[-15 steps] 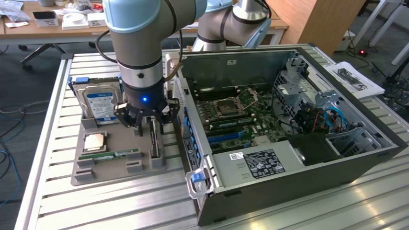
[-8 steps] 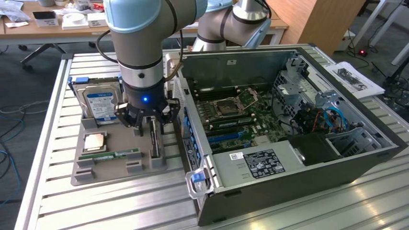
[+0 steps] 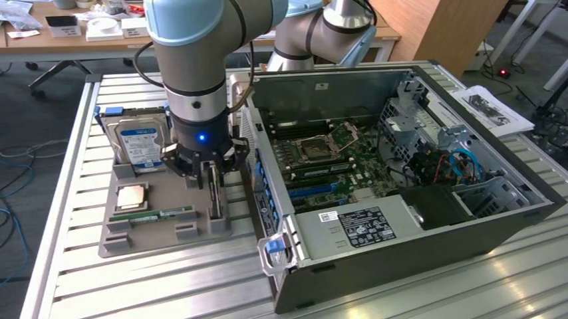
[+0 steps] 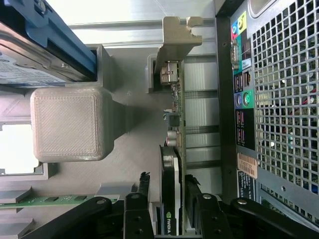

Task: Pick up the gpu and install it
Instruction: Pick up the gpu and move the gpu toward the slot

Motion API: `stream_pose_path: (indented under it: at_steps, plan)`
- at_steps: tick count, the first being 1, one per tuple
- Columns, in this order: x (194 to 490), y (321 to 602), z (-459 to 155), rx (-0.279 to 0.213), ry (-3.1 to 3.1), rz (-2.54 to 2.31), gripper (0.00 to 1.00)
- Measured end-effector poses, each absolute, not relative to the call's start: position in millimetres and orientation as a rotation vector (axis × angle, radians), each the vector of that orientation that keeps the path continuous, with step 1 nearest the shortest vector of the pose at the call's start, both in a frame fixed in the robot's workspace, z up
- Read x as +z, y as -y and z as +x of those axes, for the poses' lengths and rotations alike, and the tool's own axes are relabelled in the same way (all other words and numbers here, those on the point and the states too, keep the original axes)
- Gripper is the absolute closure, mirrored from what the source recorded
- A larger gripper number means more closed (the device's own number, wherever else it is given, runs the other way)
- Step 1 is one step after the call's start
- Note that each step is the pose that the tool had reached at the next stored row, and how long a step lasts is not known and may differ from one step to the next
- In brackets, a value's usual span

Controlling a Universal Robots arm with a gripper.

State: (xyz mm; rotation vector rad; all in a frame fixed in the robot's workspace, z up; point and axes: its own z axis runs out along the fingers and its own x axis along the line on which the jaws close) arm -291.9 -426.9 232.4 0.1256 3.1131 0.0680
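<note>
Straddling the gpu, upright in its holder beside the computer case, fingers sit part-open, gripping nothing; an uneven squeeze could tilt and jam it.

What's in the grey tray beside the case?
The tray holds an upright hard drive, a flat CPU and memory stick, and the gpu on edge, straddled by the open gripper. The arm hides the tray behind it and part of the gpu.
</note>
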Motion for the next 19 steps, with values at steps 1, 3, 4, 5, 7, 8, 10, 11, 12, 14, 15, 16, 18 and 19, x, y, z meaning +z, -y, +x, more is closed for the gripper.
stream_pose_path:
  at_steps: [1, 3, 4, 5, 7, 8, 10, 11, 12, 14, 15, 16, 18, 19]
  plan:
    - [232.4, 426.9, -291.9, 0.068, -3.113, 0.126, 0.6]
    - [232.4, 426.9, -292.0, 0.068, -3.113, 0.126, 0.6]
    - [232.4, 426.9, -292.0, 0.068, -3.113, 0.126, 0.6]
    - [232.4, 426.9, -291.9, 0.068, -3.113, 0.125, 0.6]
    - [232.3, 426.9, -291.1, 0.068, -3.113, 0.125, 0.6]
    - [232.4, 426.9, -291.0, 0.068, -3.113, 0.126, 0.6]
    - [232.4, 426.9, -290.8, 0.068, -3.113, 0.126, 0.6]
    - [232.4, 426.9, -290.5, 0.068, -3.113, 0.126, 0.6]
    - [232.3, 426.9, -290.1, 0.068, -3.113, 0.125, 0.6]
    - [232.4, 426.9, -289.4, 0.068, -3.113, 0.126, 0.6]
    - [232.4, 426.9, -289.2, 0.068, -3.113, 0.126, 0.6]
    - [232.4, 426.9, -289.2, 0.068, -3.113, 0.126, 0.6]
    - [232.3, 426.9, -289.1, 0.068, -3.113, 0.126, 0.6]
    - [232.4, 426.9, -289.1, 0.068, -3.113, 0.126, 0.6]
